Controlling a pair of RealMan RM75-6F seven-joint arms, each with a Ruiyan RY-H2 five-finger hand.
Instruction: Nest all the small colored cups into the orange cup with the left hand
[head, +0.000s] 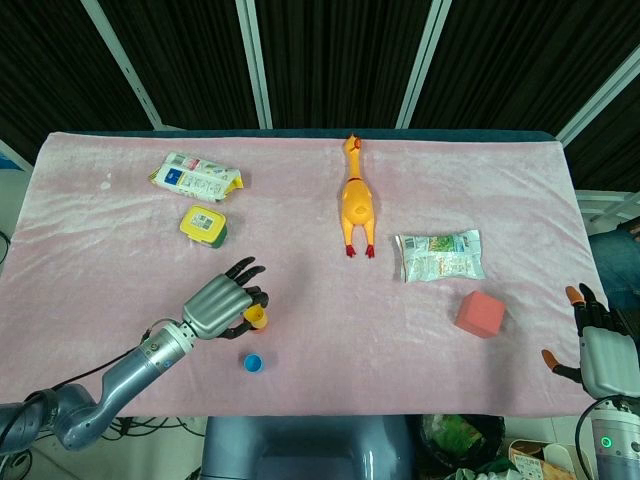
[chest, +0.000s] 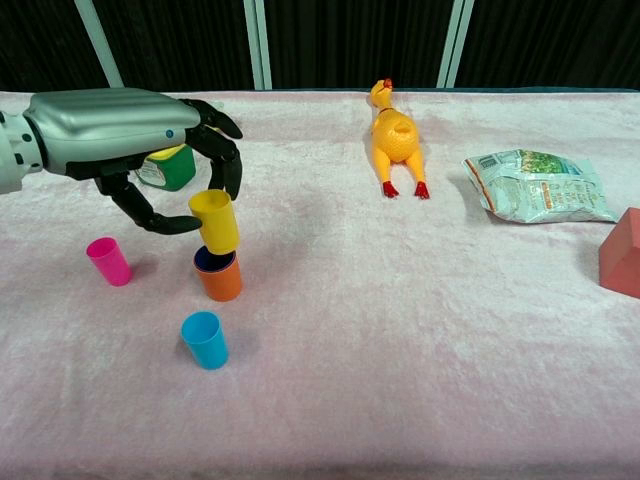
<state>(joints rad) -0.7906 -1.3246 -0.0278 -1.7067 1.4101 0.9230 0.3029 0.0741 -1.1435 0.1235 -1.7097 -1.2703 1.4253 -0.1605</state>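
My left hand (chest: 130, 140) (head: 215, 305) holds a small yellow cup (chest: 214, 221) (head: 257, 318) just above the orange cup (chest: 218, 277), which has a dark blue cup nested inside. The yellow cup's base hangs over the orange cup's mouth. A pink cup (chest: 109, 261) stands to the left, and a light blue cup (chest: 205, 340) (head: 253, 363) stands nearer the front edge. In the head view my hand hides the orange and pink cups. My right hand (head: 597, 345) rests off the table's right front corner, fingers apart, holding nothing.
A yellow-lidded green tub (head: 203, 224) and a snack packet (head: 196, 176) lie at the back left. A rubber chicken (head: 355, 205) lies mid-back, a green bag (head: 438, 254) and a red block (head: 480, 314) at the right.
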